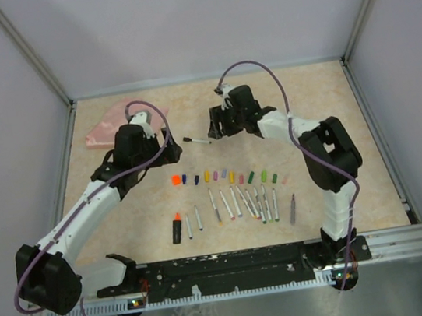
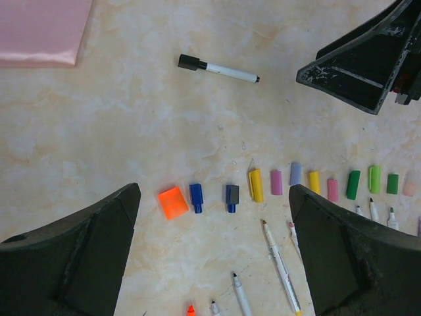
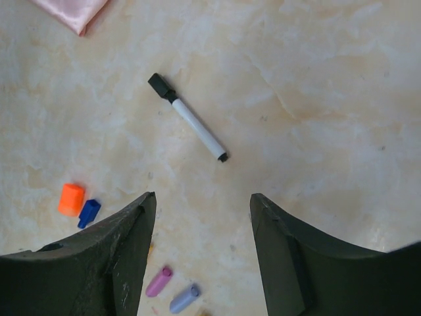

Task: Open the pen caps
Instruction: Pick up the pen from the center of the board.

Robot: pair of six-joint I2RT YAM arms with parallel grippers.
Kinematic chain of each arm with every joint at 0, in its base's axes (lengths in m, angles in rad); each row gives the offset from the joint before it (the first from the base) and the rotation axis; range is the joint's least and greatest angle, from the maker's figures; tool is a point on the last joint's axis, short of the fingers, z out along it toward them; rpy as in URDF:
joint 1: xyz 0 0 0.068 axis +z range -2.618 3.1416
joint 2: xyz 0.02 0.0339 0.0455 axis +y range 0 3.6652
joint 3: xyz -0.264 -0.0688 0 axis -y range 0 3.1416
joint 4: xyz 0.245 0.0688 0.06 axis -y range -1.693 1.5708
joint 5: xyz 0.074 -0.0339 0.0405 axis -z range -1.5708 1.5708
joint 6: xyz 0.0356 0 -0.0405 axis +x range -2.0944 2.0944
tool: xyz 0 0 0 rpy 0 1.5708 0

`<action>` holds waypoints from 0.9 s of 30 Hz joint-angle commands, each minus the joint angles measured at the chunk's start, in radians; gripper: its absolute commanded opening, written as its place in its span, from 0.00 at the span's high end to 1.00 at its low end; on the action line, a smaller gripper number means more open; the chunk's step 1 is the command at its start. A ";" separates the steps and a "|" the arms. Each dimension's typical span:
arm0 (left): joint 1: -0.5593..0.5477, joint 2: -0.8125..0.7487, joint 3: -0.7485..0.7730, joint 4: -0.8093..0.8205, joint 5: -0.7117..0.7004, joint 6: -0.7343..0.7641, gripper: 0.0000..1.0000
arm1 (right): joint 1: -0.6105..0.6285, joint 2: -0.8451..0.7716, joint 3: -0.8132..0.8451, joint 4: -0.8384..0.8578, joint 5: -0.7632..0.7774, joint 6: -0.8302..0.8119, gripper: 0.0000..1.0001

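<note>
Right gripper hangs spread, empty, over a white marker toward the table's far edge; left gripper, jaws wide, empty, above the pen caps.

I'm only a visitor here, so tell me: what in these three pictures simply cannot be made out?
Top view: the pen caps are too small to count surely.
Top view: the pink pouch is partly covered by the left arm; both wrist views crop it at the edge.
Left wrist view: the pen barrels run off the bottom edge or behind the left gripper.
Right wrist view: the right gripper hides a cap or two.
</note>
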 commanded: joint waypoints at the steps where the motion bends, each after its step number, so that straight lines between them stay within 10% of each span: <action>1: 0.042 -0.026 -0.016 -0.011 0.025 -0.016 0.01 | 0.014 0.085 0.172 -0.101 -0.022 -0.135 0.40; 27: 0.192 -0.027 -0.042 -0.016 0.157 -0.053 0.01 | 0.118 0.444 0.599 -0.346 0.086 -0.289 0.52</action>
